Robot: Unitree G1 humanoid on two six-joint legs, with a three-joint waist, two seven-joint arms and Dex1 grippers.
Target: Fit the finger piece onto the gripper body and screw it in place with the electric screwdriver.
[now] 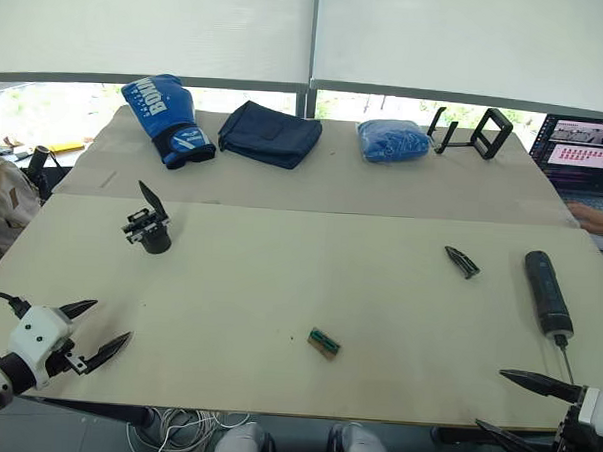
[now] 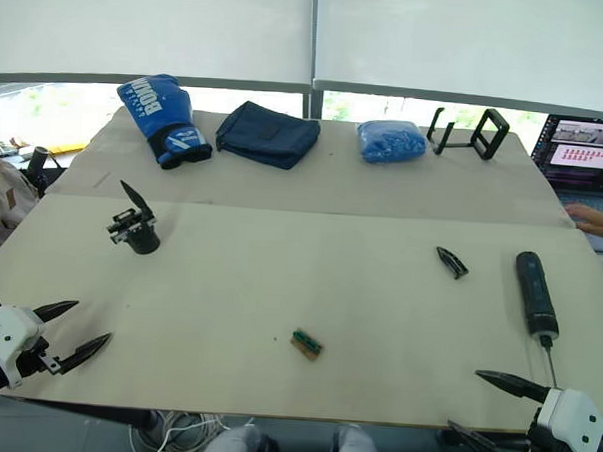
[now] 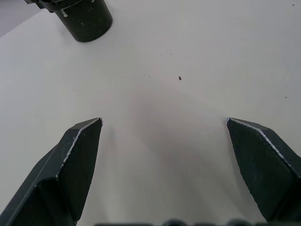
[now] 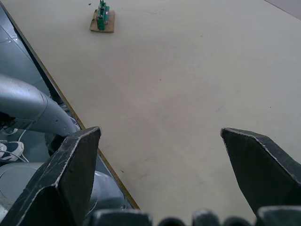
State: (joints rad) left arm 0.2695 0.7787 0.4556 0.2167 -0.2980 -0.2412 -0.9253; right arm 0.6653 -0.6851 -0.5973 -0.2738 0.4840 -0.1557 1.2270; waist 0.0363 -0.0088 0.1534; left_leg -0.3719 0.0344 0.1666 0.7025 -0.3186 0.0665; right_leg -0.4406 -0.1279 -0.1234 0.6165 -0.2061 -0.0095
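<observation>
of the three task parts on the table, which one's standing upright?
The gripper body, far left: it stands on its round base, one finger pointing up. The finger piece and electric screwdriver lie flat on the right.

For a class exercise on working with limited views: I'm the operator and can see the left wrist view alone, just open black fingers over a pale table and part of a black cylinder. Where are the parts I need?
Observer: That cylinder is the gripper body, standing on the table's left side with one pointed finger upright.
Operator: And the finger piece?
Observer: The finger piece lies loose on the right side of the table, far from the body.
Operator: The screwdriver?
Observer: The electric screwdriver lies right of the finger piece, its bit pointing toward the right gripper, which is open at the near edge.
Operator: Anything between?
Observer: A small green-and-brown block sits near the front centre.
</observation>
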